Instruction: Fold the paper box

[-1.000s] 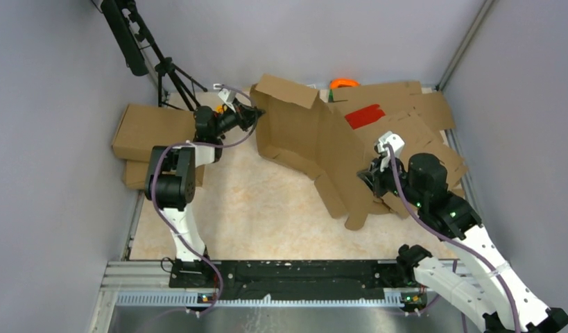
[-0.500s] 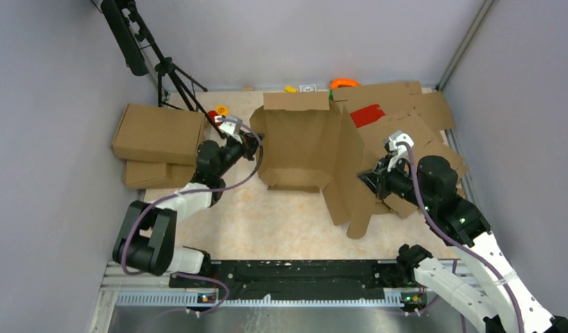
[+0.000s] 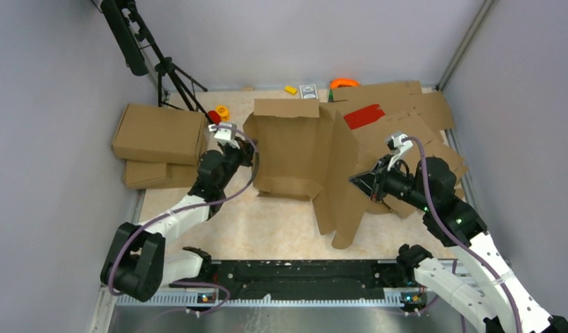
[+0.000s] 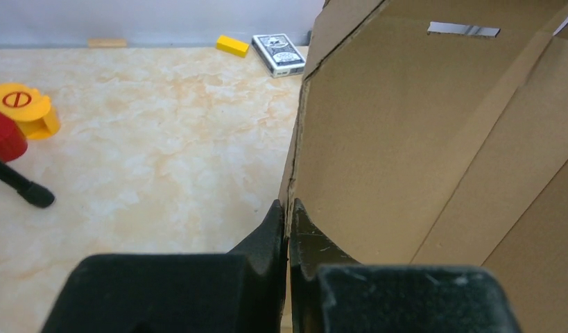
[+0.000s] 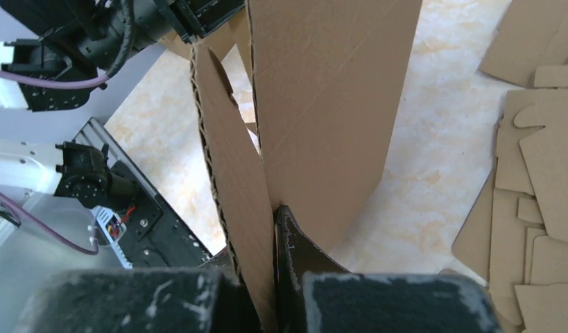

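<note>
We have the paper box (image 3: 291,149) half-open in the middle of the table (image 3: 218,208). Its broad panel is tilted up, one flap stands toward the back, and long flaps trail toward the near edge on its right side. The left gripper (image 4: 288,208) is pinched shut on the box's bare left edge, with only a sliver of cardboard between the fingers. The right gripper (image 5: 275,216) is clamped on an upright panel on the opposite side. From the right wrist view we cannot tell whether it holds one layer or also the loose flap beside it.

The main risk we see is the shallow left-hand bite. If the arms pull apart or twist against each other, that edge can slide out, and the blank would then swing from the right grip alone. Opposing pulls could also tear the corrugated board at a slot or score line, or crease it where no fold belongs.

The trailing flap hangs above the table near the front, so lowering it could buckle it under the box. The heap of flat cardboard sheets (image 3: 412,114) lies just beside the right arm, and a sweep could catch one. Behind the box, the card deck (image 4: 281,54) and yellow block (image 4: 234,45) sit where the back flap could knock them.
</note>
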Motion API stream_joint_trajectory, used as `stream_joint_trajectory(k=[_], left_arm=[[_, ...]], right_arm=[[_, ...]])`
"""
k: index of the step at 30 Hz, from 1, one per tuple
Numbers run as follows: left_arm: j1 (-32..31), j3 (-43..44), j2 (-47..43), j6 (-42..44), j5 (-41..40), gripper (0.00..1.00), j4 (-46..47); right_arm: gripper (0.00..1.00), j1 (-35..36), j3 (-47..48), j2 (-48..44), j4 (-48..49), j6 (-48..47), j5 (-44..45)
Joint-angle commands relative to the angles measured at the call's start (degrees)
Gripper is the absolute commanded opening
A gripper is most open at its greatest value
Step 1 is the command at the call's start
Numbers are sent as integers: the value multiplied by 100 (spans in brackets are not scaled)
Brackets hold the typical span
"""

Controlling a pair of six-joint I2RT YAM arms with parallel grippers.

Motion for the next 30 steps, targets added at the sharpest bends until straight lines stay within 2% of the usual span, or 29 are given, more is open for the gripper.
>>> stream_joint_trajectory(k=[1,7,12,13,15,17,20,23,25,26,27,30], left_arm=[[-134,-45,-285,-633,-265,0,-292],[-311,-295,-206,-962,-708,0,-160],[-461,-1113,-285,-705,-683,0,1270],[-460,-1264,-303,-515,-514,0,1729],[-476,-1422,-286,-110,135,0,2143],[-476,-1366,-258,430,798,0,2119],[-476,-1375,-344,666,1021,0,1983],[-489,-1432,-417,860,1046,0,1996],[-485,-1426,-455,1061,1192,0,1965],[-489,-1414,-466,1193,1363,0,1969],[-488,-1382,-474,1295,1539,0,1943],[-493,-1244,-448,1492,1714,0,1730]], right_arm=[[0,-9,116,183,-189,654,221],[0,-5,-39,259,-686,578,853],[27,-10,-12,244,-926,570,1363],[35,-10,20,240,-945,522,1442],[40,-10,99,236,-963,370,1577],[41,-9,163,225,-971,189,1780],[46,-10,153,192,-928,-19,2176],[60,-10,113,144,-961,57,2635],[75,-10,121,75,-985,86,2795],[86,-8,160,2,-1019,88,2841],[91,-9,193,-65,-1028,89,2887],[93,-5,368,-171,-1130,84,3157]])
